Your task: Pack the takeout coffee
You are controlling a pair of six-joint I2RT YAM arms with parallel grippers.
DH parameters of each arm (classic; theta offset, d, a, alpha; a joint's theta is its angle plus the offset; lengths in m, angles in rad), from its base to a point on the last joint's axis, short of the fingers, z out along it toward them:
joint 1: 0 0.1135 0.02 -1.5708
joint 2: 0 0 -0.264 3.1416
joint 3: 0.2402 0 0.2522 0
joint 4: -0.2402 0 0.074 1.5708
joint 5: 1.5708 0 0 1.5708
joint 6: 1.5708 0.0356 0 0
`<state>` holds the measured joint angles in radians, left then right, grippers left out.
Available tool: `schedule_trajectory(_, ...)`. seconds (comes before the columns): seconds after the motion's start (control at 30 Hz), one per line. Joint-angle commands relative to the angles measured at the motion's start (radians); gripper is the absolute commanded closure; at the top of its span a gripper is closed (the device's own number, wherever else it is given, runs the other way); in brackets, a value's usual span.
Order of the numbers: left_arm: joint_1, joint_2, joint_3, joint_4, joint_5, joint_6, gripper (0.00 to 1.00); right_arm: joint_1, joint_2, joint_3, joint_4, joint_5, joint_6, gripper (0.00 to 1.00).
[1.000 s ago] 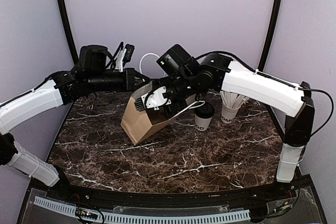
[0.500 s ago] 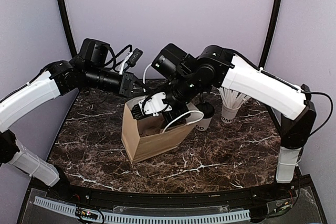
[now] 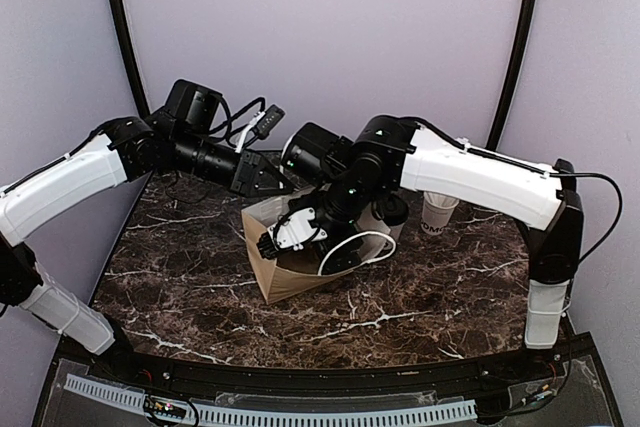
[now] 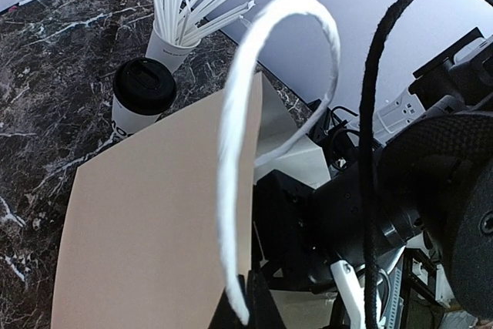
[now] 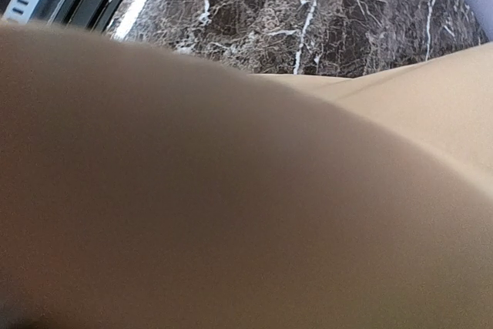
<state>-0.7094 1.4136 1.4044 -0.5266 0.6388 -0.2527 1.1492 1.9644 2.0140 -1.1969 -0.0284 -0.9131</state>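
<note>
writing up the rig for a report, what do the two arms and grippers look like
The left arm and right arm match: smooth white link shells, rounded black joints, black forearms with boxy black wrist cameras. A thin black cable loops past the right arm's elbow; more black cables bunch at the left wrist. The right gripper is black with a white side plate.

left arm [image 3: 60, 187] and right arm [image 3: 480, 172]: white shells, black joints, black braided cable [image 4: 367, 113].

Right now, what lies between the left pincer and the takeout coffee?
The open paper bag, with the right arm in its mouth; see the top view.
</note>
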Motion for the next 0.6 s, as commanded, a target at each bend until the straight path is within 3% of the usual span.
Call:
schedule_trajectory(0.0, 0.010, -0.008, -0.008, -0.043, -0.023, 0.042, 1.00, -0.008, 0.009, -0.032, 0.009, 0.074, -0.032, 0.01)
schedule_trajectory(0.37, 0.018, 0.004, -0.017, -0.034, -0.047, 0.058, 1.00, -0.012, 0.060, -0.028, -0.038, 0.274, -0.029, 0.01)
schedule_trajectory(0.5, 0.019, 0.009, -0.003, -0.048, -0.096, 0.055, 0.73, -0.020, 0.049, 0.015, -0.041, 0.220, -0.022, 0.01)
schedule_trajectory(0.57, 0.019, -0.003, 0.005, -0.053, -0.175, 0.036, 0.50, -0.019, 0.040, 0.024, -0.029, 0.216, -0.023, 0.01)
